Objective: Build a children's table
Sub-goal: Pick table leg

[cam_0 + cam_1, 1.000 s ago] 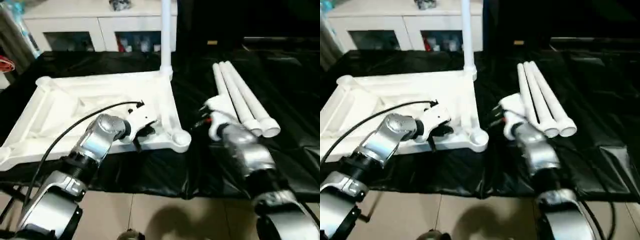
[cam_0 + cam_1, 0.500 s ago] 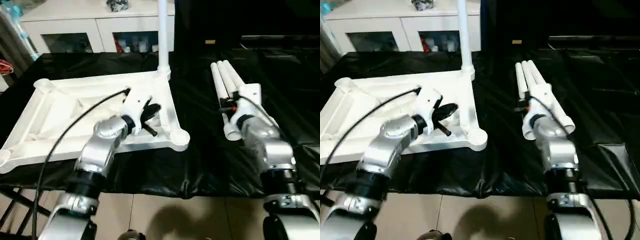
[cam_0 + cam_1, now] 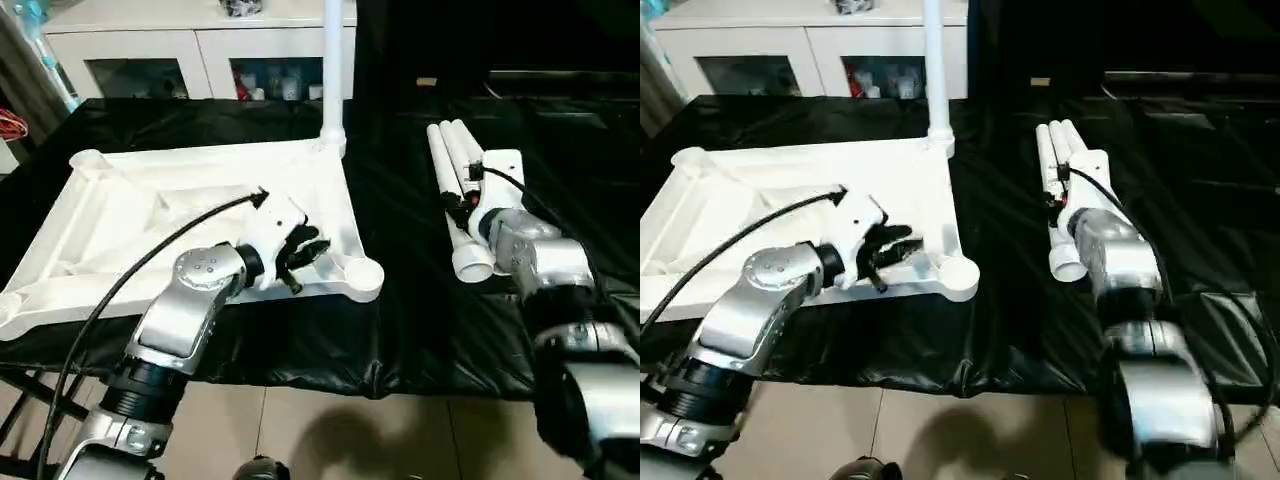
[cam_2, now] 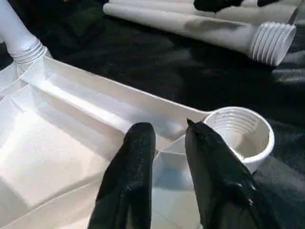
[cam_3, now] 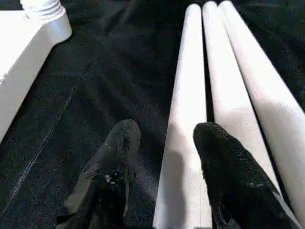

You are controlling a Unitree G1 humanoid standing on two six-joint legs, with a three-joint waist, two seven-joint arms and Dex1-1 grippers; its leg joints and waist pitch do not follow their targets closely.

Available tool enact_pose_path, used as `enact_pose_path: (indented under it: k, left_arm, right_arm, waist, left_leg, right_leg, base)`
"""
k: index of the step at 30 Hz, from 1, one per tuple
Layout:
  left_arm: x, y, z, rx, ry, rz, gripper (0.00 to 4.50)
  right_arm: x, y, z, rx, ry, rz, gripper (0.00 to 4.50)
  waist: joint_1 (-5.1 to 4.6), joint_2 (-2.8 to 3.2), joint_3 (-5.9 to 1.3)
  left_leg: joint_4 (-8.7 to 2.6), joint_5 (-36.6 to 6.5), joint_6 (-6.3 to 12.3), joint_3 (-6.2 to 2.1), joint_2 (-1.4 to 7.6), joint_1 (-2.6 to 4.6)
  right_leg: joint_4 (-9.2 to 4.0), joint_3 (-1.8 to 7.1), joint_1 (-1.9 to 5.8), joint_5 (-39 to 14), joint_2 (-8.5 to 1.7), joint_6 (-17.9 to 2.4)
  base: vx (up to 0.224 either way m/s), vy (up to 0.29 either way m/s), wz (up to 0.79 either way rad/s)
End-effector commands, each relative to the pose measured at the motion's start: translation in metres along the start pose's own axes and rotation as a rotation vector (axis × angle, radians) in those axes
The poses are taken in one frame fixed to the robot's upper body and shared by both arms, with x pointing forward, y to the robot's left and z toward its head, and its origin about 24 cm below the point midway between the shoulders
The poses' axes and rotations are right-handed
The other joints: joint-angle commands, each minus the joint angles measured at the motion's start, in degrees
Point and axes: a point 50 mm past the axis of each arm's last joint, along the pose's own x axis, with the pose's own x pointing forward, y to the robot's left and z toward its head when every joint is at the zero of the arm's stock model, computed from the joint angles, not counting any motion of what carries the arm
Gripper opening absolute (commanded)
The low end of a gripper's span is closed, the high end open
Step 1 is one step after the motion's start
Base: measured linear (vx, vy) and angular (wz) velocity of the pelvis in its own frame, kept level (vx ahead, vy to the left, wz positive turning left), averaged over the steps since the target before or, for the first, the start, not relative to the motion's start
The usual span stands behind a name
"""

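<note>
Legs [image 3: 462, 195] lie bundled toward the desk's [image 3: 420, 320] right edge, light, stiff, likely slippery tubes best gripped mid-shaft, right gripper [image 5: 164, 143] parted astride one, left gripper [image 4: 167, 143] parted, empty, over the upturned top's [image 3: 120, 215] near-right socket [image 4: 238, 133].

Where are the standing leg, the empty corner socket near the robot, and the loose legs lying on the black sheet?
standing leg [image 3: 333, 70], left eye view, mid-shaft.
empty corner socket [image 4: 238, 130], left wrist view, threaded inner wall.
loose legs [image 5: 228, 90], right wrist view, middle leg's shaft.
</note>
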Motion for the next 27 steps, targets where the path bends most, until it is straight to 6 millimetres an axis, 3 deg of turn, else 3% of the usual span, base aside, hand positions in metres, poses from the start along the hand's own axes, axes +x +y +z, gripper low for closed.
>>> enact_pose_path:
  k: [1, 7, 13, 23, 25, 27]
  left_arm:
    - [-0.003, -0.001, -0.001, 0.025, 0.03, -0.009, 1.76]
    - [-0.005, -0.004, -0.003, 0.028, 0.049, -0.024, 2.41]
    - [-0.005, -0.003, -0.007, 0.056, 0.08, -0.005, 2.82]
    - [-0.007, -0.002, -0.009, 0.069, 0.095, 0.009, 2.92]
    - [-0.008, -0.004, -0.008, 0.069, 0.111, -0.045, 2.92]
    - [-0.009, -0.005, -0.006, 0.062, 0.11, -0.07, 2.92]
  right_arm:
    - [0.003, -0.002, 0.0, 0.011, 0.03, -0.014, 2.48]
    - [0.006, -0.006, -0.001, 0.006, 0.066, -0.056, 2.98]
    - [0.008, -0.007, -0.003, -0.014, 0.127, -0.064, 3.34]
    - [0.008, -0.006, -0.005, 0.001, 0.164, -0.058, 3.34]
    - [0.008, -0.001, -0.015, 0.125, 0.249, 0.014, 3.34]
    - [0.008, 0.0, -0.019, 0.131, 0.276, 0.03, 3.34]
  waist:
    - [0.12, -1.17, -4.72]
    - [0.14, -1.32, -4.69]
    - [0.03, -1.65, -4.64]
    - [0.09, -1.84, -4.65]
    - [0.07, -1.59, -4.7]
    - [0.18, -1.74, -4.57]
  left_leg:
    - [-2.66, -7.79, 1.82, -1.2, 1.85, 1.17]
    - [-2.53, -7.5, 1.88, -1.07, 1.83, 1.11]
    - [-2.55, -8.16, 1.77, -1.1, 1.86, 1.14]
    - [-2.56, -8.36, 1.53, -1.07, 1.86, 1.1]
    - [-2.52, -8.92, 1.47, -1.14, 1.85, 1.15]
    - [-2.55, -9.45, 1.5, -1.08, 1.94, 1.1]
  right_leg:
    - [-4.18, 2.65, 2.85, -8.9, -4.62, -10.6]
    - [-4.03, 2.61, 2.81, -8.29, -4.54, -11.28]
    - [-4.03, 2.56, 2.77, -9.6, -4.48, -10.73]
    - [-3.89, 2.57, 2.8, -8.17, -4.49, -11.2]
    - [-3.87, 2.5, 2.81, -8.72, -4.44, -11.47]
    - [-3.87, 2.5, 2.76, -9.33, -4.42, -11.48]
  base:
    - [0.0, 0.0, 0.0]
    - [0.0, 0.0, 0.0]
    - [0.0, 0.0, 0.0]
    - [0.0, 0.0, 0.0]
    - [0.0, 0.0, 0.0]
    - [0.0, 0.0, 0.0]
